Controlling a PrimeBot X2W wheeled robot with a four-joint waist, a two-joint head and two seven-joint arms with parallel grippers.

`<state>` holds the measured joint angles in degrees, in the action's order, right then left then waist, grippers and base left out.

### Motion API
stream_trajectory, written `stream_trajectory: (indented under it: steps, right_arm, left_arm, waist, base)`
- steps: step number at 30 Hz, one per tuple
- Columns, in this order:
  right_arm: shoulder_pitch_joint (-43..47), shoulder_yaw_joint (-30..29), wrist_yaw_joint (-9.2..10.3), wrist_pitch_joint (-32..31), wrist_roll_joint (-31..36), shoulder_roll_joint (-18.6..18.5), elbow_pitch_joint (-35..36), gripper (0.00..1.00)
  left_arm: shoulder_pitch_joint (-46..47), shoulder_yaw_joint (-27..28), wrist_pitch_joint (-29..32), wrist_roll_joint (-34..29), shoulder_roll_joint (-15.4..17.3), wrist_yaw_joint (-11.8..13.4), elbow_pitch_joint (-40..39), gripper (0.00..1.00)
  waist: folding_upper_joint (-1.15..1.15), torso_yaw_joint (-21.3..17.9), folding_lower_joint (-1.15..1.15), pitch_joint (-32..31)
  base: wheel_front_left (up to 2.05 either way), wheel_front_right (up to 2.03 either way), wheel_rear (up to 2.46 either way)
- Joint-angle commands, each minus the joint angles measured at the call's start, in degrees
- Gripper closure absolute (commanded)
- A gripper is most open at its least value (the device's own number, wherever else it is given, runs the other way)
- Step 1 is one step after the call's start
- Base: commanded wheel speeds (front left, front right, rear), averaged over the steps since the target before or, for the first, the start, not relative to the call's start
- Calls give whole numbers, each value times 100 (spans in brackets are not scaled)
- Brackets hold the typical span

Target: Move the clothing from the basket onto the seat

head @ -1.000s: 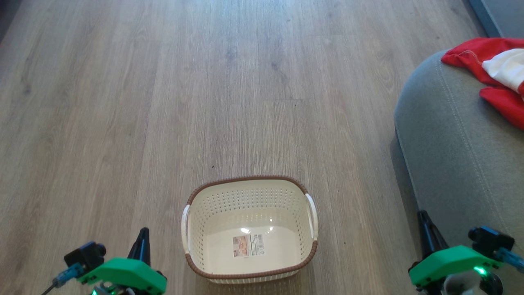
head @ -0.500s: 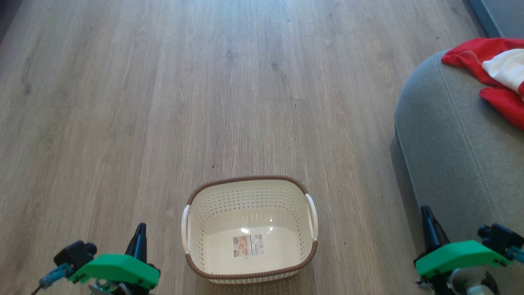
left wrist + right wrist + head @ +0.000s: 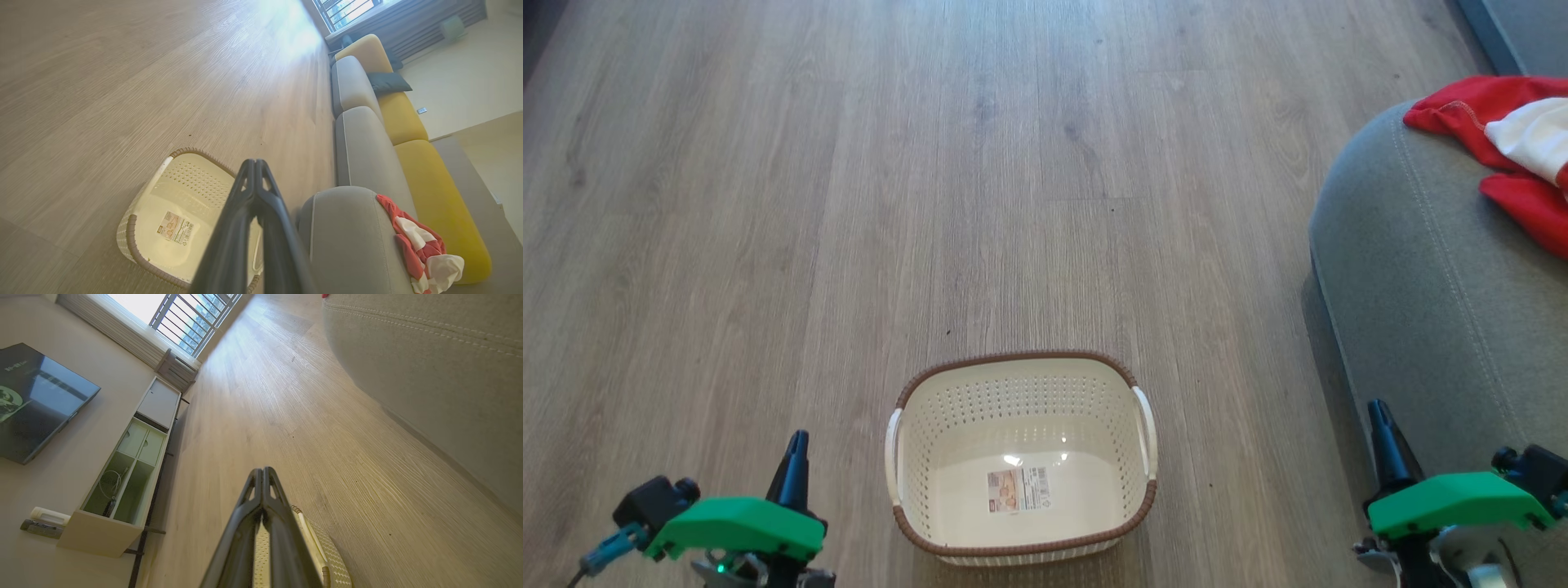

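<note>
Glossy perforated plastic basket (image 3: 1021, 457), woven-look rim; matt wood-grain floor (image 3: 849, 204); grey cloth seat (image 3: 1429, 310), stitched seams; soft red clothing (image 3: 1503, 131).

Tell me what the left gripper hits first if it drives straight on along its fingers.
Likely the wooden floor beyond the basket: the shut left gripper aims at bare boards there, though depth is unclear.

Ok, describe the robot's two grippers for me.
The left gripper and right gripper match: two long black fingers tapering to a point, on a bright green housing carrying a small black camera. A teal cable plug leaves the left camera.
</note>
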<state>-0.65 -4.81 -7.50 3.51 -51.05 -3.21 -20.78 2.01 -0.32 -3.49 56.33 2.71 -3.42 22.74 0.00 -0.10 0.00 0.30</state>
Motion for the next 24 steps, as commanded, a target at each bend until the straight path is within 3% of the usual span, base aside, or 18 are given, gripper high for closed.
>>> stream_trajectory:
  steps: [1, 24]
  right_arm:
    - [-313, 42, 0, -39, -147, -5, 215, 100]
    - [-409, -44, 0, -421, -1723, 10, 398, 100]
  left_arm:
    - [291, 142, 47, 134, 18, -51, -231, 100]
    - [342, 358, 426, 1505, 18, -193, -484, 100]
  waist:
    - [0, 0, 0, 0]
    - [0, 4, 0, -5]
  base:
    - [0, 0, 0]
    - [0, 0, 0]
